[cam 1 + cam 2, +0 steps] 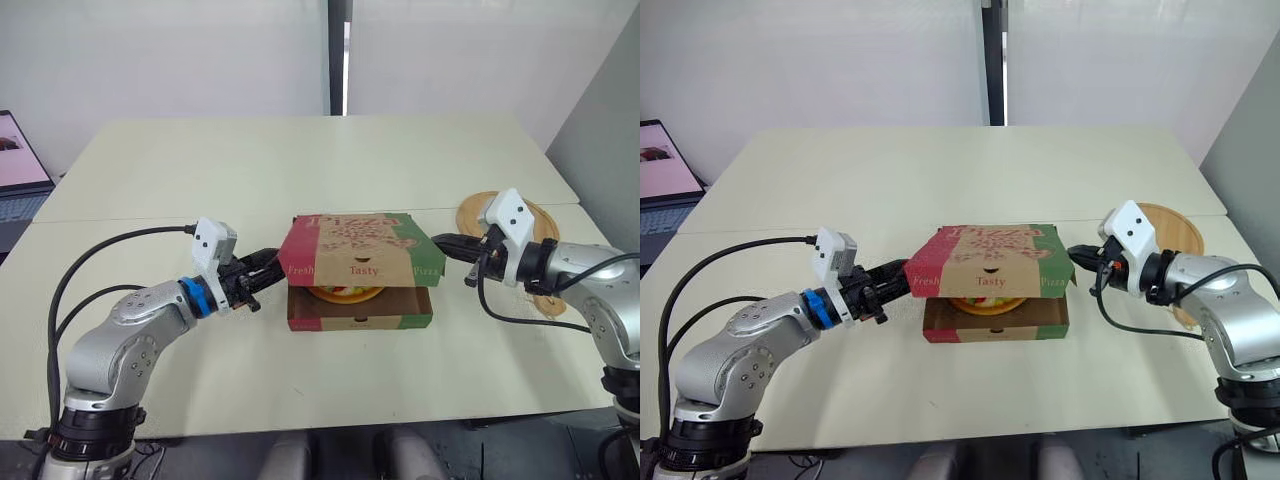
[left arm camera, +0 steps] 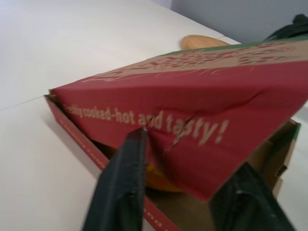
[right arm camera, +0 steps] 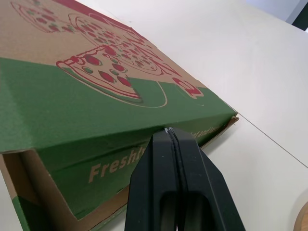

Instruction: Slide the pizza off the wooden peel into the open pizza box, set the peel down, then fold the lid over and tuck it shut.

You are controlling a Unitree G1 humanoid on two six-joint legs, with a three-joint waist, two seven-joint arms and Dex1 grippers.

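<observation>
Cardboard box (image 1: 360,312) sits at the middle of the pale worktop (image 1: 300,150), its printed lid (image 1: 358,243) folded over but not tucked, riding above the base with a gap along the front. The pizza (image 1: 347,293) shows through that gap, lying inside the base.

At 9 o'clock from the box, the left hand (image 1: 272,270) reaches in at lid height. Its fingers (image 2: 122,187) are apart, and the lid's red flap (image 2: 192,130) hangs between them; they straddle its lower edge without closing on it.

At 3 o'clock from the box, the right hand (image 1: 1076,254) points at the lid's green flap (image 3: 72,159). Its fingers (image 3: 166,178) are pressed together with nothing between them, and the joined tip is at the flap's upper edge; whether it touches cannot be told.

The peel (image 1: 1170,228) lies flat on the worktop at about 2 o'clock from the box, beyond the right hand's wrist. A laptop (image 1: 15,160) sits off the worktop at about 10 o'clock.
</observation>
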